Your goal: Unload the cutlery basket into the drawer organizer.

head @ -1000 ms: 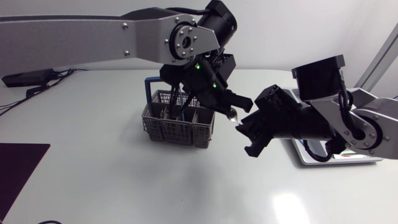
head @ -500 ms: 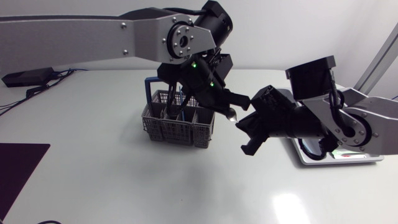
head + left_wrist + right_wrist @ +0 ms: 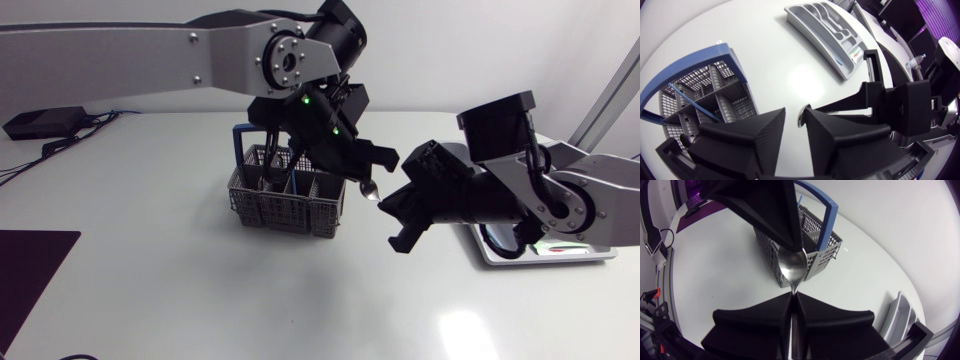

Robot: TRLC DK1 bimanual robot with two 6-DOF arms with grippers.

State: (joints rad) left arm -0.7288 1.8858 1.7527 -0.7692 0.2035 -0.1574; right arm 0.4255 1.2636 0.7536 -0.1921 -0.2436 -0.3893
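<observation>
While cutlery (image 3: 273,172) stands in the basket (image 3: 285,211), right hand (image 3: 792,297) clamps spoon (image 3: 792,264)

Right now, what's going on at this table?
It looks like a mid-air handover of a spoon beside the cutlery basket. The right hand is shut on the spoon's handle. The bowl end sits at the tip of the left hand; I cannot tell whether that one grips it. The drawer organizer lies on the table apart from the basket, and the left wrist view shows a blue piece of cutlery in it.
</observation>
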